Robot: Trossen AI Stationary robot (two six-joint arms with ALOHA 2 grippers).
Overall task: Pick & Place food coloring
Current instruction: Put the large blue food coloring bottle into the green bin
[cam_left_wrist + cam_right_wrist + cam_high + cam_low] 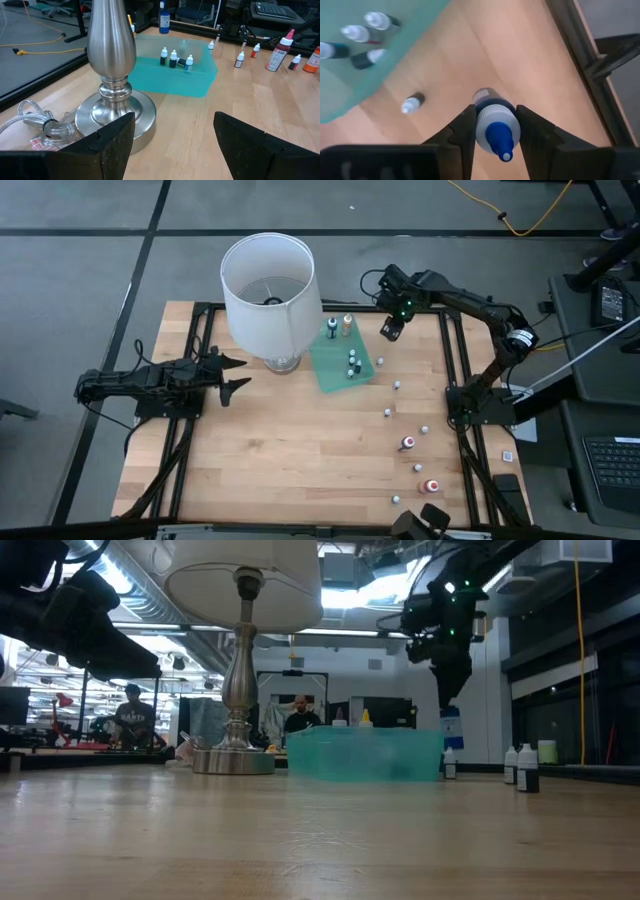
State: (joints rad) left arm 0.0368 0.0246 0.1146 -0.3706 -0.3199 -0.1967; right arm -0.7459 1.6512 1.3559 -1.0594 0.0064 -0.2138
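Light butcher-block wood surface (300, 470), planked grain, black metal frame round its edges.

White drum lampshade (268, 285) on a turned brushed-metal lamp base (112, 75), round foot, clear plastic-wrapped cord (37, 131) bunched at the foot. It stands just ahead of the left gripper (232, 373), which waits raised over the surface with its dark, matte, wedge-shaped fingers (112, 145) spread wide, nothing between them.

Flat translucent green rectangular tray (340, 358), frosted plastic, sits beyond the lamp from the left gripper and just beside and below the right gripper (390, 330). In the tray: a few tiny dark-content bottles with white caps (172, 59), some upright, one or two lying over.

The right gripper is raised above the surface near the tray's far corner, fingers closed in on a larger blue-capped squeeze bottle (493, 125): white ribbed shoulder, blue nozzle tip, dark body, gripped at the neck.

Food coloring bottles (408, 443), thumb-sized, white caps, are scattered on the bare wood, spread from beside the tray well away from the right gripper towards the surface's near edge; at least two are red. One small dark one (412, 103) stands upright below the right gripper, next to the tray edge.
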